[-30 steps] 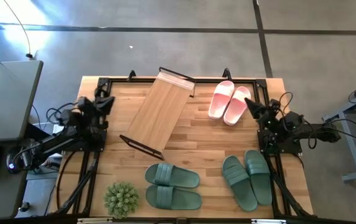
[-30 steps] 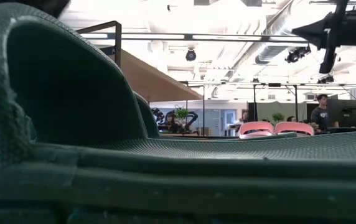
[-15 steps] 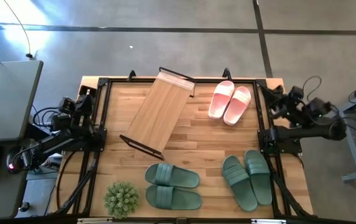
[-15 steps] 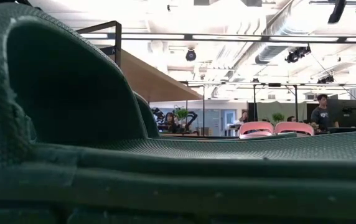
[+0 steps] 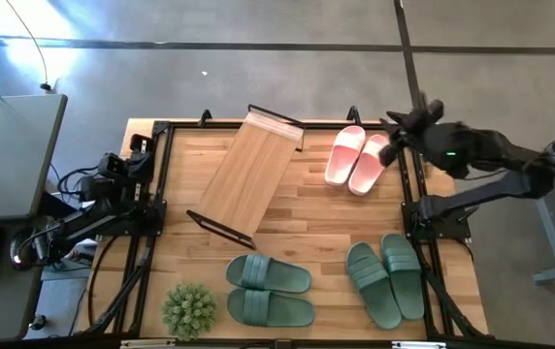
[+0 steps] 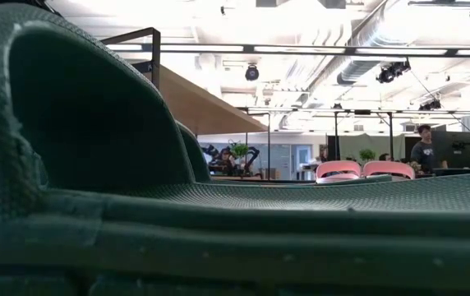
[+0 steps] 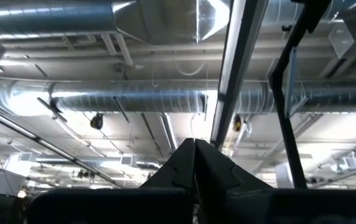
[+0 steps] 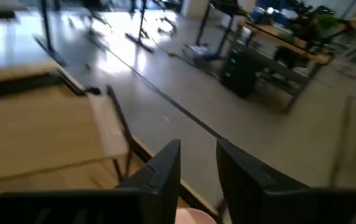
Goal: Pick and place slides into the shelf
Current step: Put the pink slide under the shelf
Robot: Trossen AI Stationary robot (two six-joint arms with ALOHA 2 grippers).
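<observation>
The shelf [image 5: 253, 174], a light wooden board on a black frame, stands askew at the table's far middle, also seen in the low view [image 6: 198, 103]. A pink-and-white pair of slides [image 5: 360, 158] lies at the far right. Two green pairs lie near the front, one at the middle [image 5: 270, 291] and one at the right [image 5: 386, 278]; one green slide [image 6: 218, 222] fills the low view. My right gripper [image 8: 198, 152] hangs open and raised above the far right corner [image 5: 399, 126], beside the pink pair, holding nothing. My left gripper [image 7: 195, 146] is shut and points up at the ceiling, at the table's left edge [image 5: 145, 147].
A spiky green plant ball [image 5: 189, 310] sits at the front left corner. Black frame rails [image 5: 153, 194] run along both side edges of the table. A desk with a keyboard [image 5: 6, 155] stands left of the table. People and other tables show far behind [image 6: 422, 148].
My right arm has swung up from the table's right edge, high above the table, and reached toward the far right corner next to the pink slides, its wrist rolling on the way. My left gripper has tipped upward a little at the left edge. The slides and shelf have not moved.
</observation>
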